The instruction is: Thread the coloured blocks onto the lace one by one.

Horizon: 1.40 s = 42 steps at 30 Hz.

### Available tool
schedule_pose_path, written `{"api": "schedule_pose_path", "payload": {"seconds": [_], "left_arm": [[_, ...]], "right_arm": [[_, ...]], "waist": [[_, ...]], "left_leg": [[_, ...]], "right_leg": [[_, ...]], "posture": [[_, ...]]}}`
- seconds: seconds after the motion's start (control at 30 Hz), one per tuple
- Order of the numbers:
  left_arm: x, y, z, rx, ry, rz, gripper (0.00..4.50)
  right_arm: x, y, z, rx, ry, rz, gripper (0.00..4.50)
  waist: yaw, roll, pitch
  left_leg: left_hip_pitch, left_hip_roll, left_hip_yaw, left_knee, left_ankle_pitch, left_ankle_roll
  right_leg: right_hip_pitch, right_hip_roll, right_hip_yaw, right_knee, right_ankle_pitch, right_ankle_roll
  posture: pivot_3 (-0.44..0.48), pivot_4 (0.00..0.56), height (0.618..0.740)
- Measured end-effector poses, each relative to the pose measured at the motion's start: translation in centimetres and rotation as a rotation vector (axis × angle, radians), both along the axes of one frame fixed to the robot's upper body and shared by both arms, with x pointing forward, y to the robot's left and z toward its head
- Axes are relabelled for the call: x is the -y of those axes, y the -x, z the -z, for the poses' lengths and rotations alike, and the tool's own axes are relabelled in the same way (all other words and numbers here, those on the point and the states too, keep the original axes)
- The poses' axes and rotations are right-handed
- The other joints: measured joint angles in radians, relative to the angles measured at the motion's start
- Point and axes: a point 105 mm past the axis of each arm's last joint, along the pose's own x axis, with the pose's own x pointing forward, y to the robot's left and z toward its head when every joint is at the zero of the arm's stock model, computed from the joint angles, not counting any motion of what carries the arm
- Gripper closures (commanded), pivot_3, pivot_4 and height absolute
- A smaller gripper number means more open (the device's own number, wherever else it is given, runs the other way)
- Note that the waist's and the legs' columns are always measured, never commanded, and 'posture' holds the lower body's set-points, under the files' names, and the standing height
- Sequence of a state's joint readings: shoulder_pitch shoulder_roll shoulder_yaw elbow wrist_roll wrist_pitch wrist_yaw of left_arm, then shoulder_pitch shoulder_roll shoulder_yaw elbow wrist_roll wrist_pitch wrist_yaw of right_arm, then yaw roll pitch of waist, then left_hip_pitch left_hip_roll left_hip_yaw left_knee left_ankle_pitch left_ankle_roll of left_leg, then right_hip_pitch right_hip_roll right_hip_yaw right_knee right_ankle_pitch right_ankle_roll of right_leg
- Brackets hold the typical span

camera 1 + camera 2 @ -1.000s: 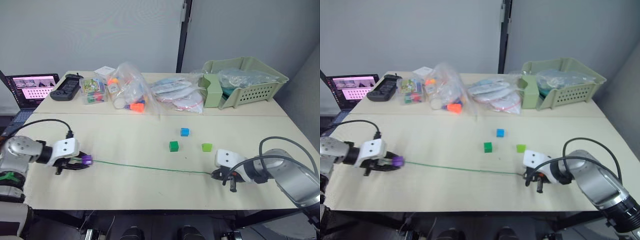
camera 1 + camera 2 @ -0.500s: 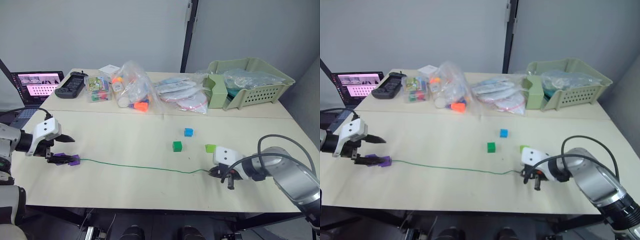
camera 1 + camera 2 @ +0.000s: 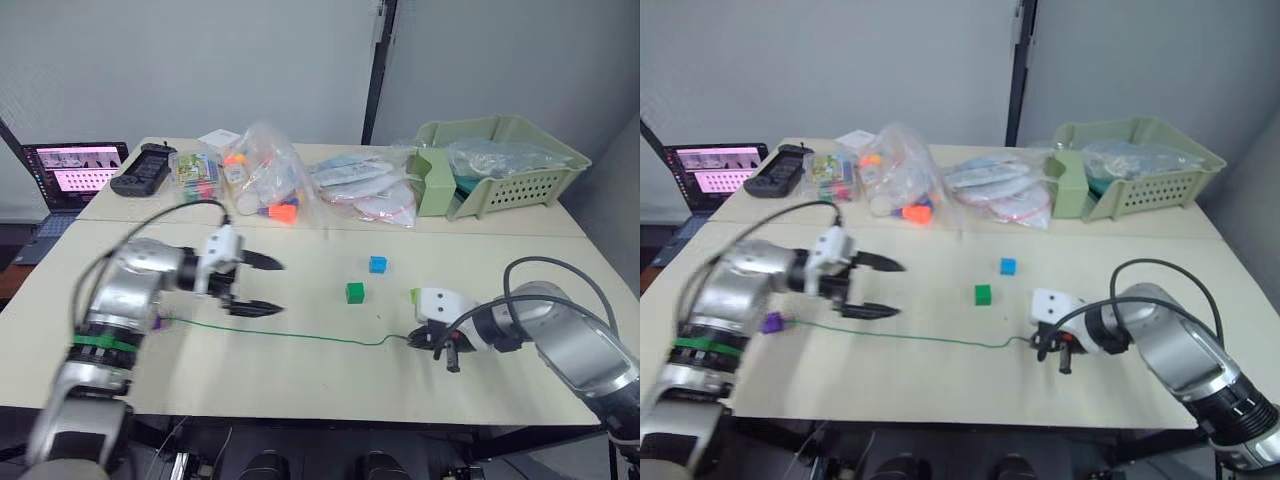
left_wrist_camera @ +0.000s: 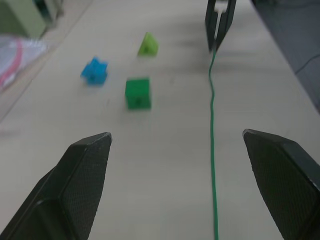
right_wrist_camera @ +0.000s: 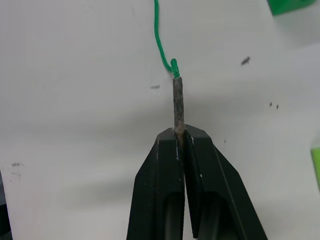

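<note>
— While we look down over the table [image 3: 300,370], where does our right gripper [image 5: 180,134] stand?

— We have it low near the right front edge, fingers pressed together on the grey tip [image 5: 177,102] of the lace [image 3: 300,334]. From there the lace runs leftward across the table to two purple blocks [image 3: 771,322] threaded on its far end, near the left edge.

— And our left gripper [image 3: 262,287]?

— We hold it spread wide and empty, a hand's width over the table above the lace, pointing toward the middle. In the left wrist view the lace passes between its 2 fingers [image 4: 80,170], nearer 1 of them, and touches neither.

— Which blocks lie loose?

— We count 3 in the middle right: a blue block [image 3: 377,264] farthest back, a dark green block [image 3: 354,292] just in front of it and slightly left, and a lime block [image 4: 148,45] to the right, just beside our right gripper's white housing. All 3 sit apart from the lace, on its far side.
</note>
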<state>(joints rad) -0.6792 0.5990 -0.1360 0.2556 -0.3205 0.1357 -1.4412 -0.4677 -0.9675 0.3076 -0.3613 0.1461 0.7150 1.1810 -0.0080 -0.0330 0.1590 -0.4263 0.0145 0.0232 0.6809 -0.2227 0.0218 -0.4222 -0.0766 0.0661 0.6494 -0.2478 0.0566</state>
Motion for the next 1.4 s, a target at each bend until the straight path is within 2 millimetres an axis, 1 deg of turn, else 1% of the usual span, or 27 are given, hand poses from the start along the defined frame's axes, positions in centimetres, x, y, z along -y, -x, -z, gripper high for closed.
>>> {"api": "schedule_pose_path", "payload": {"seconds": [0.03,0.07,0.13,0.2,0.27,0.33,0.43,0.53,0.57,0.6,0.73,0.93,1.27,1.37,1.4], "left_arm": [[1.5,0.4,0.8,-0.014,0.019,0.028,0.07],[2.5,0.6,1.5,-0.033,0.034,0.036,0.07],[4.7,1.1,2.8,-0.072,0.086,0.054,0.07],[6.7,1.9,3.6,-0.102,0.119,0.092,0.07],[8.0,2.2,3.7,-0.104,0.147,0.105,0.07],[8.8,2.4,3.6,-0.091,0.165,0.114,0.07],[10.2,3.0,4.5,-0.077,0.152,0.145,0.07],[10.6,3.3,5.6,-0.099,0.129,0.156,0.07],[10.7,3.4,5.6,-0.099,0.132,0.159,0.64],[10.8,3.4,5.6,-0.098,0.134,0.161,0.84],[11.2,3.7,5.9,-0.101,0.131,0.171,2.19],[11.2,3.6,5.9,-0.097,0.126,0.157,2.19],[11.2,3.9,6.7,-0.123,0.1,0.154,2.19],[11.3,3.9,6.7,-0.124,0.101,0.155,2.94],[11.3,3.9,6.7,-0.124,0.103,0.156,3.32]], "right_arm": [[-0.4,0.2,-0.3,-0.003,-0.005,-0.018,4.5],[-0.6,0.5,-0.4,-0.011,-0.01,-0.031,4.5],[-0.9,0.9,-0.3,-0.04,-0.012,-0.041,4.5],[-1.2,1.3,-0.1,-0.057,-0.009,-0.049,4.5],[-1.2,1.4,0.0,-0.063,-0.008,-0.045,4.5],[-1.4,1.5,-0.1,-0.066,-0.012,-0.045,4.5],[-1.7,1.8,-0.2,-0.074,-0.022,-0.05,4.5],[-1.9,2.0,-0.3,-0.074,-0.024,-0.051,4.5],[-1.9,2.0,-0.2,-0.074,-0.024,-0.047,4.5],[-1.9,2.0,-0.2,-0.073,-0.023,-0.043,4.5],[-1.9,1.9,-0.2,-0.071,-0.023,-0.036,4.5],[-1.8,1.9,-0.2,-0.071,-0.023,-0.032,4.5],[-1.8,1.8,-0.3,-0.063,-0.022,-0.026,4.5],[-1.8,1.8,-0.3,-0.059,-0.021,-0.023,4.5],[-1.8,1.7,-0.3,-0.059,-0.02,-0.022,4.5]], "waist": [[-0.001,0.0,0.0],[-0.001,0.0,0.0],[-0.002,0.0,0.0],[-0.003,0.0,0.0],[-0.003,0.0,0.0],[-0.003,0.0,0.0],[-0.002,0.0,0.0],[-0.002,0.0,0.0],[-0.002,0.0,0.0],[-0.002,0.0,0.0],[-0.001,0.0,0.0],[-0.001,0.0,0.0],[-0.001,0.0,0.0],[-0.001,0.0,0.0],[-0.001,0.0,0.0]], "left_leg": [[0.0,0.0,0.0,0.0,0.0,0.0],[0.0,0.0,0.0,0.0,0.0,0.0],[0.0,0.0,-0.001,0.0,0.0,0.0],[0.0,0.0,-0.001,0.0,0.0,0.0],[0.0,0.0,-0.001,0.0,0.0,0.0],[0.0,0.0,-0.002,0.0,0.0,0.0],[0.001,-0.001,-0.002,0.0,0.0,0.0],[0.001,-0.001,-0.002,0.0,0.0,0.0],[0.001,-0.001,-0.003,0.0,0.0,0.0],[0.001,-0.001,-0.003,0.0,0.0,0.0],[0.001,-0.001,-0.006,0.0,0.0,0.0],[0.001,-0.001,-0.008,0.0,0.0,0.0],[0.001,-0.001,-0.008,0.0,0.0,0.0],[0.001,-0.001,-0.008,0.0,0.0,0.0],[0.001,-0.001,-0.008,0.0,0.0,0.0]], "right_leg": [[0.0,0.0,0.0,0.0,0.0,0.0],[0.0,0.0,0.0,0.0,0.0,0.0],[0.0,0.001,0.0,0.0,0.0,0.0],[0.0,0.001,0.0,0.0,0.0,0.0],[0.0,0.001,0.0,0.0,0.0,0.0],[0.0,0.001,0.0,-0.001,0.0,0.0],[0.001,0.0,0.0,-0.001,0.0,0.0],[0.001,0.001,0.0,-0.001,0.0,0.0],[0.001,0.001,0.0,-0.001,0.0,0.0],[0.001,0.001,0.0,-0.001,0.0,0.0],[0.001,0.0,0.0,-0.001,0.0,0.0],[0.001,0.0,0.0,-0.001,0.0,0.0],[0.001,0.001,0.0,-0.001,0.0,0.0],[0.001,0.001,0.0,-0.001,0.0,0.0],[0.001,0.001,0.0,-0.001,0.0,0.0]], "posture": [[0.0,0.15,0.734],[0.0,0.15,0.734],[0.0,0.15,0.734],[0.0,0.15,0.734],[0.0,0.15,0.734],[0.0,0.15,0.734],[0.0,0.15,0.734],[0.0,0.15,0.734],[0.0,0.15,0.734],[0.0,0.15,0.734],[0.0,0.15,0.734],[0.0,0.15,0.734],[0.0,0.15,0.734],[0.0,0.15,0.734],[0.0,0.15,0.734]]}}
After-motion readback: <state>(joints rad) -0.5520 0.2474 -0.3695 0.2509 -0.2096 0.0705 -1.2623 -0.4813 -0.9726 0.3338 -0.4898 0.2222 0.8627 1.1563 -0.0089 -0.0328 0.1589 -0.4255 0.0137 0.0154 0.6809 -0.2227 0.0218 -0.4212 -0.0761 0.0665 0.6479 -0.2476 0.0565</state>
